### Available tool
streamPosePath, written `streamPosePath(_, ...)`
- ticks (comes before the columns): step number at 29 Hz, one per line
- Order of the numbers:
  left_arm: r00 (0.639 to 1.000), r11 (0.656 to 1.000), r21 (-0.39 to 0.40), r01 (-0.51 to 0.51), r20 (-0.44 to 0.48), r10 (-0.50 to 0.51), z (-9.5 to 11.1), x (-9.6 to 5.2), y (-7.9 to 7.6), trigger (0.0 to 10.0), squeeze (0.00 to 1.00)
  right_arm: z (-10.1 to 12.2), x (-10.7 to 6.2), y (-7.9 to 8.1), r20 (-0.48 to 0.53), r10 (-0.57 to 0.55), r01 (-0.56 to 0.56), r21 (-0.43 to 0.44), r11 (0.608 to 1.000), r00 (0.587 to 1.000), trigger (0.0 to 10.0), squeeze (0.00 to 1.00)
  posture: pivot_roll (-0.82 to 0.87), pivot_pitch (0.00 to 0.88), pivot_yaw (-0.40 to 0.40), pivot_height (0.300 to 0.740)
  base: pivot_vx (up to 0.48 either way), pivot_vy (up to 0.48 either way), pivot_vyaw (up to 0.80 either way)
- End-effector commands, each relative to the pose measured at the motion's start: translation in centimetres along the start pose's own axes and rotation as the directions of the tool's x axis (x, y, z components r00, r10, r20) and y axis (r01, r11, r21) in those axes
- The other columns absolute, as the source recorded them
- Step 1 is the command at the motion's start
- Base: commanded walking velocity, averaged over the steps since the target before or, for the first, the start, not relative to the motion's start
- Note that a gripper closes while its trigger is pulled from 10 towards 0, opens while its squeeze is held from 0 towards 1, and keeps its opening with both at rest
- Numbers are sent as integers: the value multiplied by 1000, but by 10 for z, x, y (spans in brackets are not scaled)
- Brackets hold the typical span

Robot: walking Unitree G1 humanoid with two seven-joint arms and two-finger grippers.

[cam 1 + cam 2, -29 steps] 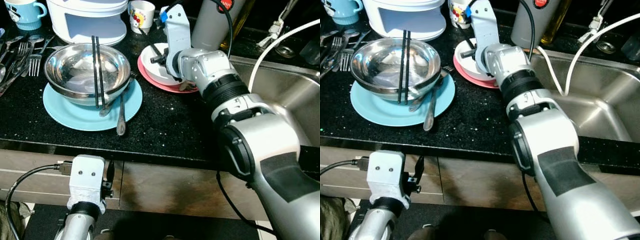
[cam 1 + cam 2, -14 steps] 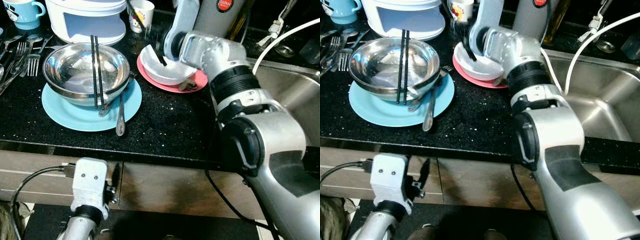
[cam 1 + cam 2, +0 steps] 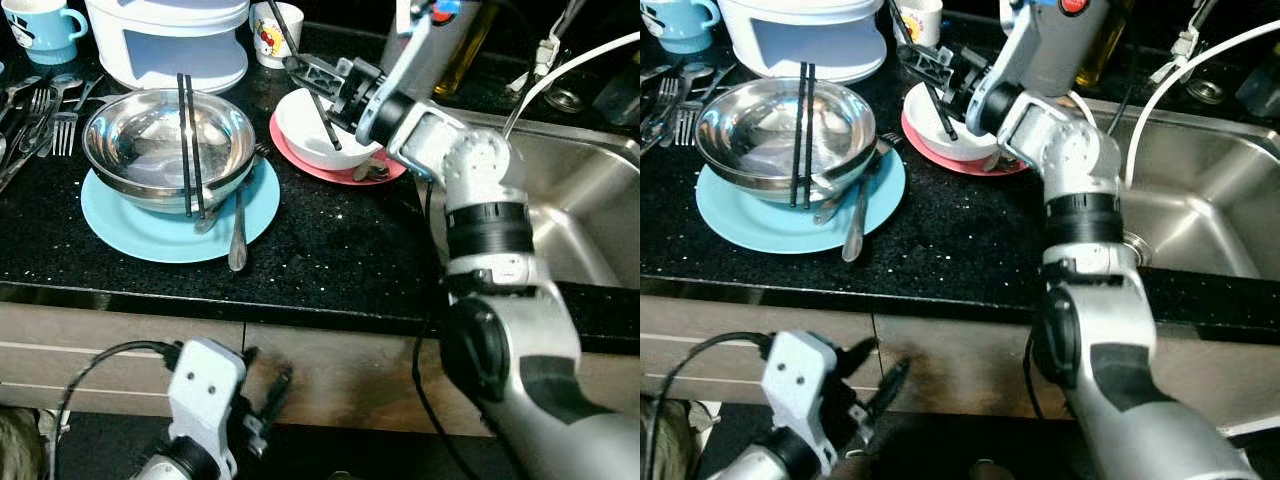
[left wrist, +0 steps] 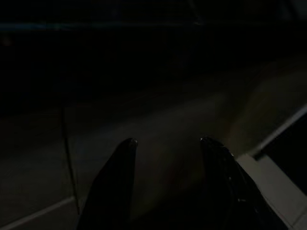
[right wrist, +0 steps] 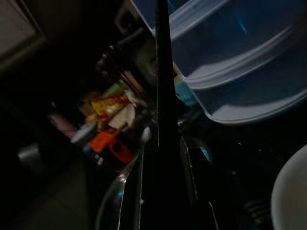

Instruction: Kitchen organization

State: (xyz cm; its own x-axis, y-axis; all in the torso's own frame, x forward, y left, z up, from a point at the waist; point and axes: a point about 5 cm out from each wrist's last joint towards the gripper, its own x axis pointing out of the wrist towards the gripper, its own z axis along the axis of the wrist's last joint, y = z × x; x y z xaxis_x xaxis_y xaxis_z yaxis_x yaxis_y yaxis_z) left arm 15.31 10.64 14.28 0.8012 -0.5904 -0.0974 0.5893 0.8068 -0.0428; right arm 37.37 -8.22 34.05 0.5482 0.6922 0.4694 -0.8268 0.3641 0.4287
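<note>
**A:** Start at the right gripper (image 3: 318, 85). What is it doing?

**B:** It hovers above the white bowl (image 3: 318, 140) on the pink plate (image 3: 345, 168), far across the black counter (image 3: 330, 250). One end of a black chopstick (image 3: 325, 122) slants down into the bowl; the other reaches toward the white cup (image 3: 277, 20). The fingers are closed on the chopstick.

**A:** And the left gripper (image 3: 265, 395)?

**B:** Low, in front of the cabinet face under the counter edge, idle. In the left wrist view its fingers (image 4: 122, 165) stand parted and empty.

**A:** So how should the bowl be taken?

**B:** My guess is a rim pinch: one finger inside, one outside the near wall, closing slowly so the bowl doesn't skid on the plate. Lift straight up before moving sideways.

**A:** Anything to keep clear of?

**B:** To the left, the steel bowl (image 3: 165, 140) sits on a blue plate (image 3: 160, 225) with black chopsticks (image 3: 190, 145) across it and a spoon (image 3: 238, 235) at its near side. To the right is the sink (image 3: 585, 215).
</note>
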Motion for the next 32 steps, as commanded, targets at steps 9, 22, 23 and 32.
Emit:
streamPosePath(9,996,997,43,-66,58,64,8,29,21,10000,0,-7,-37,-12,147,-114,106,61,993,983,10000,0,149,35,-43,740,0,0,0)
streamPosePath(22,997,997,64,-43,60,39,7,38,24,10000,0,3,-57,-22,236,-245,251,6,968,940,10000,0,144,26,-13,740,0,0,-604)
streamPosePath(23,997,997,65,-41,60,37,7,38,24,10000,0,6,-57,-22,247,-251,261,-7,965,936,10000,0,144,25,-14,740,0,0,0)
streamPosePath(32,988,990,60,-128,91,122,9,41,34,10000,0,-1,-53,-26,186,-347,386,-254,887,919,10000,0,139,19,-17,740,0,0,0)
